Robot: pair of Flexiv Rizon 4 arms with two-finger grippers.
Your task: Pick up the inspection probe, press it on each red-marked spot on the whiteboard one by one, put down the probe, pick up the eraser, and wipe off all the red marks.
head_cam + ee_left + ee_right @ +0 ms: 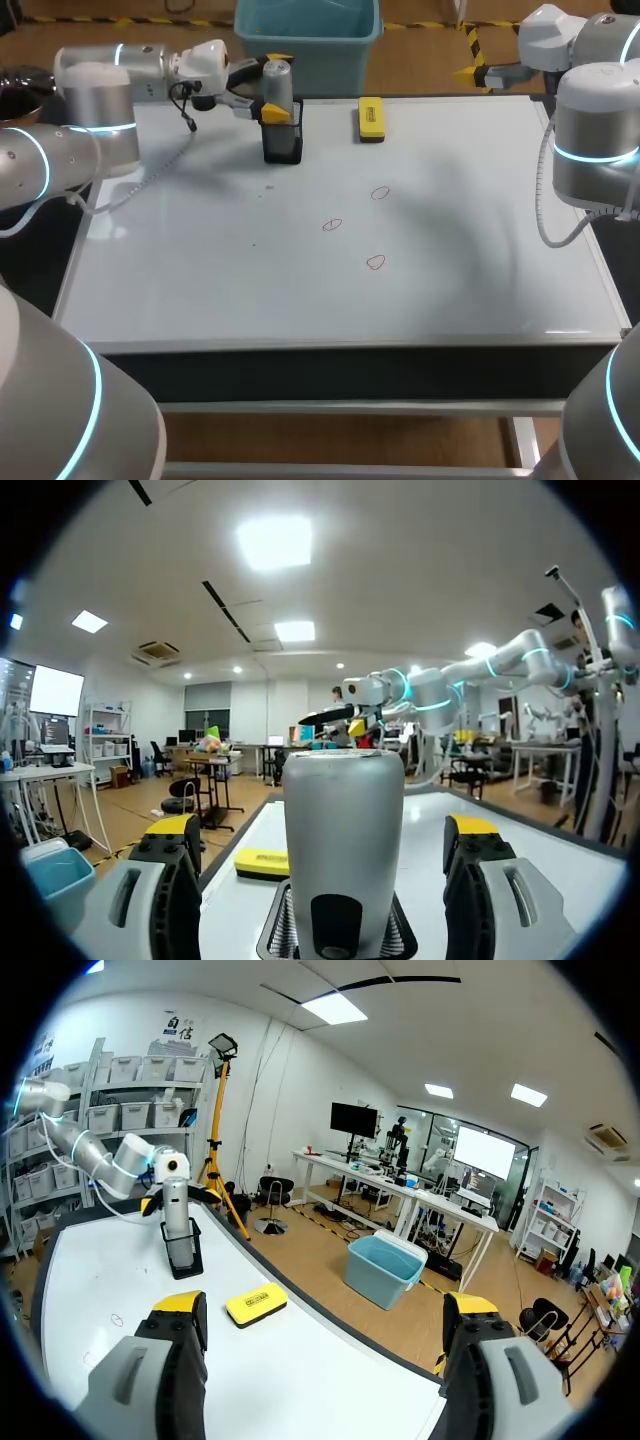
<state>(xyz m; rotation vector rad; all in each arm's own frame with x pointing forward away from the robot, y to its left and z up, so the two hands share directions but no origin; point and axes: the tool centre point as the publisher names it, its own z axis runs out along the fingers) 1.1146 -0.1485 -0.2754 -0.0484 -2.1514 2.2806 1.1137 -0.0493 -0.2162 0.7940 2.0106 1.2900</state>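
The left gripper stands wide open, one finger on each side of the grey inspection probe and neither touching it. The probe is upright in its black holder at the far side of the whiteboard. The yellow eraser lies to its right, and three red marks are nearer. The right gripper is wide open and holds nothing.

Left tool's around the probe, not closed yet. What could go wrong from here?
1. The left tool stands open, with a gap on each side of the probe. An off-centre close could tilt the probe or shove the black holder.
2. The probe sits down inside that holder, so a lift might drag the holder along.
3. The three red marks are small and faint, so a press could land off them.
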